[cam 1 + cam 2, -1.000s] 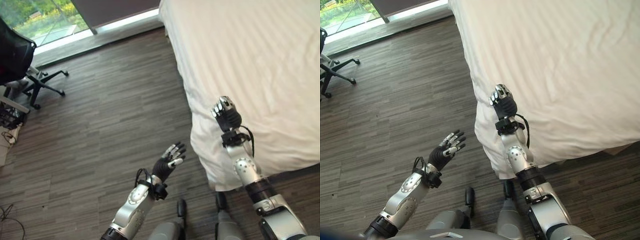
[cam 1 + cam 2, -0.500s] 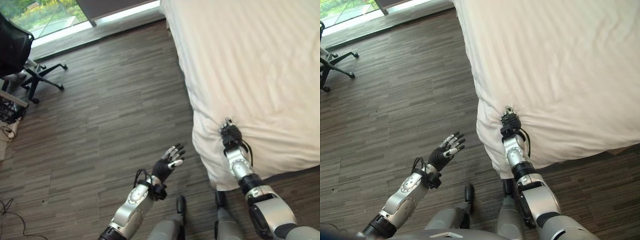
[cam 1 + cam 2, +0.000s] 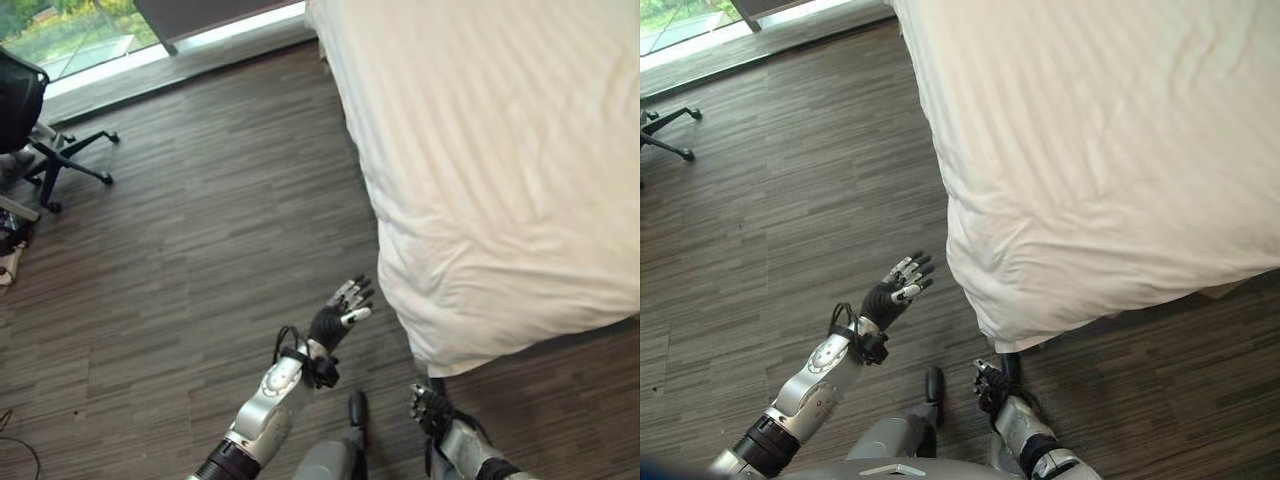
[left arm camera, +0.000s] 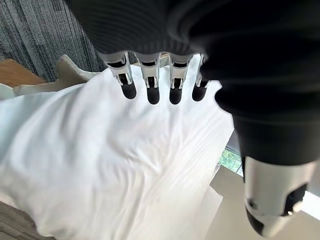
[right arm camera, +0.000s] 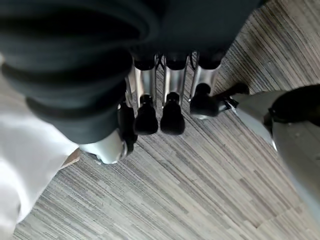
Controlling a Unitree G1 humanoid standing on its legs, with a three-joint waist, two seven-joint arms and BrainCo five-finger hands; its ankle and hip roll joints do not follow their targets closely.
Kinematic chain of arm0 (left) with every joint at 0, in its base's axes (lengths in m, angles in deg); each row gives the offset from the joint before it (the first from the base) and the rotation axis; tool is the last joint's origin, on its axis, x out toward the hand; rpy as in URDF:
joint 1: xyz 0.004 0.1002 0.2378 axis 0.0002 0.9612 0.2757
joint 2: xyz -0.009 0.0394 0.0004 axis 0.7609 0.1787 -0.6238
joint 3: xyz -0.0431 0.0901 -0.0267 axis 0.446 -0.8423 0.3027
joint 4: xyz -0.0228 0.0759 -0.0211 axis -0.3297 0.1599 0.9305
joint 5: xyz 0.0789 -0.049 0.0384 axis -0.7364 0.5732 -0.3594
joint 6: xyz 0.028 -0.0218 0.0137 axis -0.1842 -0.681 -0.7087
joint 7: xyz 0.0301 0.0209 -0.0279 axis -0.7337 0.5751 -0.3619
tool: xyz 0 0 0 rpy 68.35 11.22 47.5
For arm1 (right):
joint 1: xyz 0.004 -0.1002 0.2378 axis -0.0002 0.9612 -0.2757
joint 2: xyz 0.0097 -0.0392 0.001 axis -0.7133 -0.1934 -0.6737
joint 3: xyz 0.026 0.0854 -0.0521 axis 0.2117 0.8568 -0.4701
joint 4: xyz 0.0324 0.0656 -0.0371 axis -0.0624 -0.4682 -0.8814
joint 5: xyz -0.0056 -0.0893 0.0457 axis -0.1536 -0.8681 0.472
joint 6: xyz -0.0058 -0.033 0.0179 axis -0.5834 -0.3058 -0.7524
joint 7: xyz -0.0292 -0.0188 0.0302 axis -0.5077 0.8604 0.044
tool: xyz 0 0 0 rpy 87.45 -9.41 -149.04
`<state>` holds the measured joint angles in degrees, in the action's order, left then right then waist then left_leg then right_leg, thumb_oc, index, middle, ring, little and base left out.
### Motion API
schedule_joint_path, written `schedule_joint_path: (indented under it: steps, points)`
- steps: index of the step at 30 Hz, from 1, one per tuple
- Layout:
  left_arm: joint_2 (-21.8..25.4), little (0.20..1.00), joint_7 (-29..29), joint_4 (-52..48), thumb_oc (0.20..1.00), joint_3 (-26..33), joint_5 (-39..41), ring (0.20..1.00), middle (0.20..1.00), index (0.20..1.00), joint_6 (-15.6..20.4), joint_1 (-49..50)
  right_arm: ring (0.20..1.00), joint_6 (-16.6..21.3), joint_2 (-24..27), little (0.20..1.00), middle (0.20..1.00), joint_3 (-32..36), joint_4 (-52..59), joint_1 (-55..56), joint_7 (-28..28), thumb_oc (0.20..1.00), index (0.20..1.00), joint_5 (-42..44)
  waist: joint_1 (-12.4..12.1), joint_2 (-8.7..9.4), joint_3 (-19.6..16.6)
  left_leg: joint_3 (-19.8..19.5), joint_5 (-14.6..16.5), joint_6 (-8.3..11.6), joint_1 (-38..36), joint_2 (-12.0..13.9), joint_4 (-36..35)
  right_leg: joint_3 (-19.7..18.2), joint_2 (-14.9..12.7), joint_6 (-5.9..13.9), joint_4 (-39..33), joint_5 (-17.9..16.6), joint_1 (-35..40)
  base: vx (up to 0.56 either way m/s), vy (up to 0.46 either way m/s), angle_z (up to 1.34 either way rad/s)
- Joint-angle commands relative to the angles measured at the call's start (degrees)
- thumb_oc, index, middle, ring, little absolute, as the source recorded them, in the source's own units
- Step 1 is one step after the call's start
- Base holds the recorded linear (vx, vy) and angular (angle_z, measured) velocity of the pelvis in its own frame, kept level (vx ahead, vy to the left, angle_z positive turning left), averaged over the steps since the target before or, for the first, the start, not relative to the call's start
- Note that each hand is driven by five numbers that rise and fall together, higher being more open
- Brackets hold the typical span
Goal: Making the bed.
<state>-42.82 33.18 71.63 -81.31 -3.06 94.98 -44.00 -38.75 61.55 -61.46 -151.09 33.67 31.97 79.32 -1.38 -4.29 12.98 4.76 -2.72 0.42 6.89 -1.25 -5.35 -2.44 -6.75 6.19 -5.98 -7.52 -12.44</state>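
The bed's white duvet (image 3: pixel 500 150) lies creased over the mattress, and its near corner (image 3: pixel 430 335) hangs down toward the wooden floor. My left hand (image 3: pixel 335 320) is raised over the floor just left of that corner, open, its straight fingers (image 4: pixel 150 85) facing the duvet (image 4: pixel 100 165) and holding nothing. My right hand (image 3: pixel 430 408) is low, below the bed's corner and well above the floor, apart from the cloth. Its fingers (image 5: pixel 172 112) hang relaxed over the floorboards with nothing in them.
A black office chair (image 3: pixel 30 110) stands at the far left by the window strip (image 3: pixel 200 35). Dark wooden flooring (image 3: pixel 200 230) runs along the bed's left side and round its foot.
My right hand has left the duvet's near corner and dropped down to the floor side below it. The left hand has stayed raised. The camera has shifted a little.
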Motion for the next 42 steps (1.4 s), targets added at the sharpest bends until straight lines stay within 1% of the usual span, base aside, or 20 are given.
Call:
schedule_joint_path:
  steps: [1, 7, 11, 15, 18, 19, 21, 22, 24, 27, 28, 32, 33, 34, 36, 37, 39, 40, 41, 42]
  points:
    - [-0.31, 1.000, 1.11, -2.41, 1.000, 0.37, -1.78, 1.000, 1.000, 1.000, 4.27, -1.57, 0.200, 1.37, 3.00, 0.200, 0.200, 2.05, -1.82, -3.77, -1.29, 0.200, 0.200, -5.60, 0.53, -1.52, 0.98, -2.96, 0.49, 1.69, 0.68, -0.24, 0.35, 2.77, -2.12, 3.87, 0.98, 0.43, 2.97, 0.00, 0.000, 0.00]
    - [1.51, 1.000, 5.03, -4.17, 1.000, 3.67, -1.39, 1.000, 1.000, 1.000, 2.76, 2.43, 0.200, 0.52, 13.54, 0.200, 0.200, 18.82, -11.28, 6.79, -2.16, 0.200, 0.200, -9.59, 2.70, -0.24, 0.14, -3.56, 1.21, 1.42, -0.39, -0.24, 0.35, 3.34, -2.21, 3.65, 0.98, 1.06, 4.49, 0.02, -0.004, 0.06]
    - [2.76, 1.000, 6.84, -5.64, 1.000, 4.55, -2.15, 1.000, 1.000, 1.000, 1.89, 4.00, 0.200, -1.50, 18.12, 0.200, 0.200, 24.62, -18.48, 14.84, -2.51, 0.200, 0.200, -17.26, 4.19, 0.68, -0.40, -3.55, 1.83, 1.24, -1.27, -0.19, 0.35, 3.32, -2.10, 3.74, 0.98, 1.27, 5.33, 0.03, 0.002, 0.06]
    - [3.01, 1.000, 7.40, -6.01, 1.000, 4.71, -2.45, 1.000, 1.000, 1.000, 1.78, 3.84, 0.200, -1.74, 19.89, 0.200, 0.200, 28.84, -20.45, 18.18, -3.76, 0.200, 0.200, -17.19, 5.31, 1.41, -0.83, -3.13, 2.14, 1.11, -1.77, 0.01, 0.35, 3.02, -1.99, 3.81, 0.98, 1.42, 5.58, 0.01, 0.004, -0.05]
    - [2.51, 1.000, 6.27, -5.45, 1.000, 4.97, -2.40, 1.000, 1.000, 1.000, 2.20, 3.10, 0.200, 2.56, 19.13, 0.200, 0.200, 31.63, -12.25, 16.58, -4.60, 0.200, 0.200, -7.78, 6.47, 2.01, -1.27, -2.23, 2.37, 1.10, -2.18, 0.24, 0.35, 1.90, -1.68, 3.97, 0.98, 1.39, 5.37, -0.01, 0.027, -0.17]
    - [2.48, 1.000, 5.60, -5.31, 1.000, 5.38, -2.58, 1.000, 1.000, 1.000, 2.65, 2.98, 0.200, 5.78, 17.38, 0.200, 0.200, 28.65, -1.06, 15.99, -4.13, 0.200, 0.200, -5.96, 6.85, 2.32, -1.40, -1.42, 2.34, 1.16, -2.24, 0.39, 0.35, 1.02, -1.53, 4.10, 0.98, 1.04, 4.99, -0.04, 0.024, -0.24]
    - [2.56, 1.000, 5.60, -5.31, 1.000, 5.42, -2.59, 1.000, 1.000, 1.000, 2.66, 3.06, 0.200, 5.69, 17.17, 0.200, 0.200, 28.59, -0.67, 16.21, -4.39, 0.200, 0.200, -6.03, 6.79, 2.43, -1.44, -1.32, 2.36, 1.16, -2.29, 0.39, 0.35, 0.92, -1.52, 4.10, 0.98, 1.03, 4.99, -0.02, 0.014, -0.39]
    - [2.76, 1.000, 5.43, -5.02, 1.000, 5.48, -2.75, 1.000, 1.000, 1.000, 2.82, 3.74, 0.200, 8.71, 16.02, 0.200, 0.200, 26.97, 12.58, 15.85, -4.65, 0.200, 0.200, -3.16, 6.97, 2.55, -1.57, -0.83, 2.61, 1.12, -2.79, 0.52, 0.35, 0.33, -1.37, 4.26, 0.98, 0.98, 5.14, -0.02, 0.017, -0.35]
    - [3.06, 1.000, 5.42, -5.17, 1.000, 6.13, -2.93, 1.000, 1.000, 1.000, 2.86, 4.52, 0.200, 10.76, 15.22, 0.200, 0.200, 24.10, 29.38, 16.64, -4.87, 0.200, 0.200, -5.42, 7.14, 2.74, -2.05, -0.32, 2.41, 1.10, -2.96, 0.56, 0.35, -0.07, -1.39, 4.29, 0.98, 0.60, 5.02, -0.01, 0.012, -0.11]
    - [3.36, 1.000, 5.40, -4.95, 1.000, 6.61, -3.23, 1.000, 1.000, 1.000, 3.09, 5.29, 0.200, 12.34, 15.30, 0.200, 0.200, 22.44, 40.94, 17.46, -4.30, 0.200, 0.200, -6.77, 7.26, 2.96, -2.56, 0.14, 2.58, 0.95, -3.42, 0.61, 0.35, -0.28, -1.39, 4.39, 0.98, 0.43, 5.18, 0.00, 0.017, -0.05]
    - [3.48, 1.000, 5.17, -5.23, 1.000, 7.41, -3.62, 1.000, 1.000, 1.000, 3.21, 6.42, 0.200, 13.88, 15.43, 0.200, 0.200, 20.79, 52.78, 17.83, -2.83, 0.200, 0.200, -8.05, 7.15, 3.21, -3.22, 0.65, 2.84, 0.67, -4.27, 0.55, 0.35, -0.39, -1.40, 4.65, 0.98, 0.21, 5.71, 0.00, 0.000, 0.00]
    - [2.97, 1.000, 5.17, -5.08, 1.000, 8.91, -3.99, 1.000, 1.000, 1.000, 3.42, 8.02, 0.200, 14.07, 15.55, 0.200, 0.200, 19.96, 60.43, 19.85, -1.79, 0.200, 0.200, -11.27, 7.14, 3.60, -3.84, 1.28, 3.41, 0.30, -5.84, 0.19, 0.35, -0.39, -1.77, 5.11, 0.98, 0.09, 6.84, 0.02, 0.049, -0.09]
    - [3.10, 1.000, 5.60, -4.51, 1.000, 9.66, -4.77, 1.000, 1.000, 1.000, 3.56, 8.82, 0.485, 13.46, 15.63, 0.485, 0.485, 19.47, 63.67, 22.69, -0.46, 0.485, 0.485, -13.52, 7.56, 3.81, -4.17, 1.82, 3.68, 0.10, -6.82, -0.14, 0.35, -0.60, -2.25, 5.60, 1.03, -0.19, 7.51, -0.01, 0.120, -0.16]
    - [3.32, 1.000, 5.80, -4.11, 1.000, 9.98, -5.61, 1.000, 1.000, 1.000, 3.66, 8.70, 1.000, 13.25, 15.73, 1.000, 1.000, 19.48, 64.60, 24.83, 0.14, 1.000, 1.000, -15.39, 8.11, 3.87, -4.28, 2.40, 3.78, -0.07, -7.14, -0.46, 0.35, -0.97, -2.64, 6.18, 1.24, -0.52, 7.48, -0.10, 0.190, -0.16]
    - [3.91, 1.000, 6.14, -3.71, 1.000, 10.47, -7.04, 1.000, 1.000, 1.000, 4.21, 7.71, 1.000, 12.80, 15.25, 1.000, 1.000, 19.85, 64.65, 27.88, 0.15, 1.000, 1.000, -18.20, 9.32, 3.86, -4.03, 3.58, 4.00, -0.26, -7.10, -0.91, 0.35, -1.71, -3.12, 7.20, 1.66, -1.63, 6.40, -0.16, 0.154, -0.16]
    - [4.66, 1.000, 5.29, -3.02, 1.000, 11.03, -8.30, 1.000, 1.000, 1.000, 5.11, 5.50, 1.000, 12.82, 14.13, 1.000, 1.000, 19.92, 64.50, 28.74, -0.68, 1.000, 1.000, -19.95, 11.24, 3.97, -2.58, 6.46, 4.12, -0.44, -6.94, -0.92, 0.35, -2.54, -3.11, 8.67, 3.54, -4.28, 3.08, -0.16, 0.085, -0.18]
    - [4.65, 1.000, 4.82, -2.62, 1.000, 11.35, -8.35, 1.000, 1.000, 1.000, 5.64, 4.55, 1.000, 12.84, 13.66, 1.000, 1.000, 19.97, 64.84, 28.97, -0.82, 1.000, 1.000, -20.10, 12.02, 4.00, -1.96, 7.55, 3.78, -0.37, -6.56, -0.70, 0.35, -2.98, -3.01, 8.81, 4.67, -5.23, 1.59, -0.21, 0.081, -0.52]
    - [4.88, 1.000, 4.00, -2.13, 1.000, 11.82, -8.60, 1.000, 1.000, 1.000, 6.31, 3.58, 1.000, 13.08, 13.44, 1.000, 1.000, 19.47, 64.59, 28.24, -1.42, 1.000, 1.000, -21.09, 11.85, 3.87, -1.28, 9.45, 3.26, -0.48, -5.92, -0.08, 0.35, -0.04, -3.51, 8.81, 7.12, -4.99, -0.57, -0.29, 0.139, -1.03]
    - [4.90, 1.000, 3.41, -1.73, 1.000, 12.16, -8.95, 1.000, 1.000, 1.000, 6.44, 3.05, 1.000, 13.14, 13.26, 1.000, 1.000, 19.00, 65.48, 27.86, -1.78, 1.000, 1.000, -21.33, 11.64, 3.27, -0.72, 11.09, 2.64, -0.63, -5.52, 0.80, 0.35, 5.11, -4.32, 7.97, 10.44, -2.06, -1.50, -0.30, 0.255, -1.63]
    - [5.27, 1.000, 2.85, -1.59, 1.000, 13.64, -10.24, 1.000, 1.000, 1.000, 6.48, 2.86, 1.000, 13.08, 13.27, 1.000, 1.000, 17.46, 65.94, 27.02, -1.91, 1.000, 1.000, -21.97, 10.18, 2.58, -1.10, 14.96, 2.70, -0.62, -6.11, 2.28, 0.35, 16.49, -7.34, 5.94, 17.56, 4.10, 1.29, -0.27, 0.197, -1.47]
